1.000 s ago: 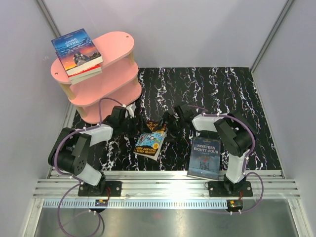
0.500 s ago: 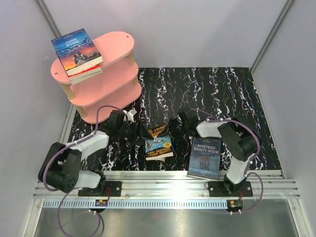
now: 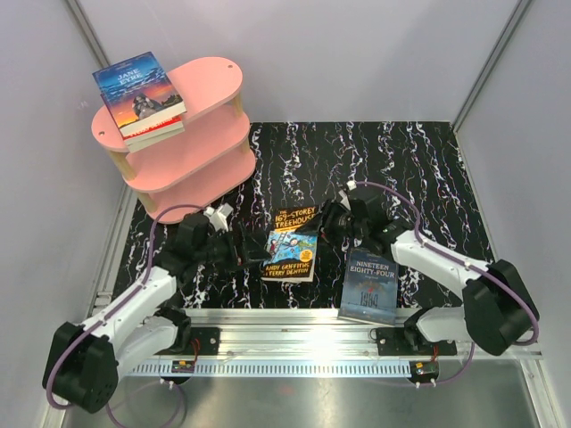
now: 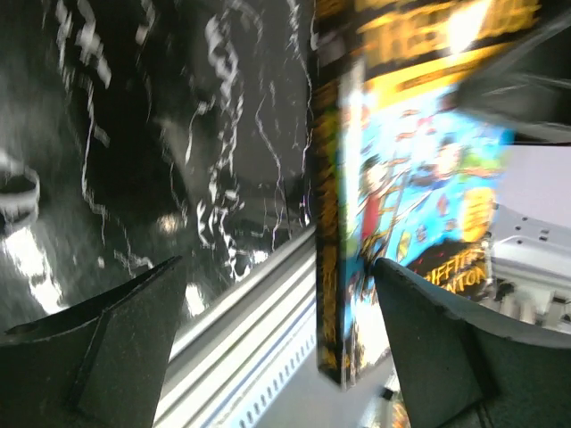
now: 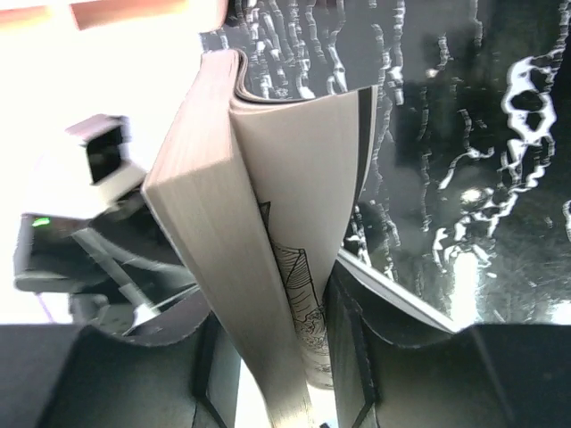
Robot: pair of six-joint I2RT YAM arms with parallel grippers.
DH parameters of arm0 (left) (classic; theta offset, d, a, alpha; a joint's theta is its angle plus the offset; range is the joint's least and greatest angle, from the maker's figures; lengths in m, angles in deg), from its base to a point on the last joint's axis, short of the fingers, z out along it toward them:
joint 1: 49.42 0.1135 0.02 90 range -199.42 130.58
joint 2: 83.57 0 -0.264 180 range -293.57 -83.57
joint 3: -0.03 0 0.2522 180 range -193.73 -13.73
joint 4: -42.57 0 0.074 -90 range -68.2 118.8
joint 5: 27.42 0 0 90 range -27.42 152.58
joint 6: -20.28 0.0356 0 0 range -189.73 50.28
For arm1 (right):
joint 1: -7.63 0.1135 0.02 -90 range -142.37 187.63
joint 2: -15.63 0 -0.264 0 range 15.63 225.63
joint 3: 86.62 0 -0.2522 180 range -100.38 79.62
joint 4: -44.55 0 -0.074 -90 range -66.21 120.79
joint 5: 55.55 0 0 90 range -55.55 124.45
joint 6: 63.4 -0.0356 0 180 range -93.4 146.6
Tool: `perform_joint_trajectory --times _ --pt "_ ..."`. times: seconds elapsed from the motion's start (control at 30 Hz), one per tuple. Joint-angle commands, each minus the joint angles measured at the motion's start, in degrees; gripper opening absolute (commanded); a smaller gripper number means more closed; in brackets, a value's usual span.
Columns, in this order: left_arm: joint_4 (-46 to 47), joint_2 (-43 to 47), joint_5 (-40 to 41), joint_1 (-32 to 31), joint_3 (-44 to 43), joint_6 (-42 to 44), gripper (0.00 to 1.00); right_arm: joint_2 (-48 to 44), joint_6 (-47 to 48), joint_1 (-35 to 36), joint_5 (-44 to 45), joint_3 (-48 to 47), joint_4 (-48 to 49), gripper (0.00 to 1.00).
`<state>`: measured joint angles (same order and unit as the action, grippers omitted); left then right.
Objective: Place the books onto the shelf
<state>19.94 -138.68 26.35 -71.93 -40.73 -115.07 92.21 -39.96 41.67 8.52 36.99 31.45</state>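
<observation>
— As the right gripper (image 3: 328, 223) was looked at, what was found between its fingers (image 5: 352, 348)?

— The blue-yellow Treehouse book (image 3: 294, 242) was found pinched there. From the right wrist, its page edges were seen wedged between the two of them. The leaves were parted slightly, and a drawn page showed in the gap.

— And how was that book seen to be placed?

— It was held propped up over the black marbled mat (image 3: 401, 169), roughly midway between the two arms, with its front cover turned toward the overhead camera. Whether its lower edge was resting on the mat could not be told.

— What was noted of the left gripper (image 3: 246, 250)?

— Its fingers (image 4: 107, 348) were seen spread wide, with nothing clamped. In the blurred left wrist view, the book's spine and cover were seen standing between them. Contact with either finger could not be made out.

— Where were the other books seen?

— "Nineteen Eighty-Four" (image 3: 369, 285) was seen lying flat, cover up, at the near edge of the mat, just beside the right arm. "Jane Eyre" (image 3: 134, 89) was seen on the left end of the top board of the pink shelf (image 3: 210, 80), stacked on a red-edged book (image 3: 152, 132). The shelf was stood at the far left, by the mat's corner, well apart from the held book.
</observation>
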Motion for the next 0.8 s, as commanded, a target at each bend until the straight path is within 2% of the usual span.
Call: perform_joint_trajectory --times 0.0,0.27,0.4,0.47,0.6,0.63,0.7,0.73,0.77 --pt "1.0 4.5 1.7 -0.2 2.9 -4.8 0.89 -3.0 -3.4 -0.3 -0.8 -1.2 2.6 0.00" --pt "11.5 8.4 -0.4 -1.0 5.2 -13.3 0.84 -6.4 -7.4 -0.3 -1.0 2.3 7.0 0.00" --pt "15.5 7.9 -1.6 -3.2 5.5 -15.6 0.71 -6.4 -8.8 -0.4 -0.6 3.5 9.5 0.00" --pt "17.0 7.4 -1.4 -5.2 5.3 -16.4 0.68 -5.5 -9.3 -0.4 -0.8 3.3 10.8 0.00" --pt "17.6 5.6 0.0 -8.2 4.2 -16.6 0.46 -3.9 -8.9 -0.3 -1.1 1.6 10.9 0.00" --pt "17.7 5.2 0.1 -8.5 3.8 -16.5 0.33 -3.4 -8.8 -0.3 -1.1 1.2 10.9 0.00" --pt "16.9 4.4 1.0 -9.5 2.8 -16.1 0.21 -2.8 -8.8 -0.4 -1.2 0.0 11.0 0.00" --pt "16.0 4.2 1.4 -9.6 2.4 -15.5 0.10 -2.2 -8.8 -0.3 -1.5 -0.3 11.0 0.00" --pt "14.5 4.3 1.9 -9.7 2.1 -15.1 0.06 -2.0 -8.8 -0.4 -1.7 -1.2 10.8 0.00"
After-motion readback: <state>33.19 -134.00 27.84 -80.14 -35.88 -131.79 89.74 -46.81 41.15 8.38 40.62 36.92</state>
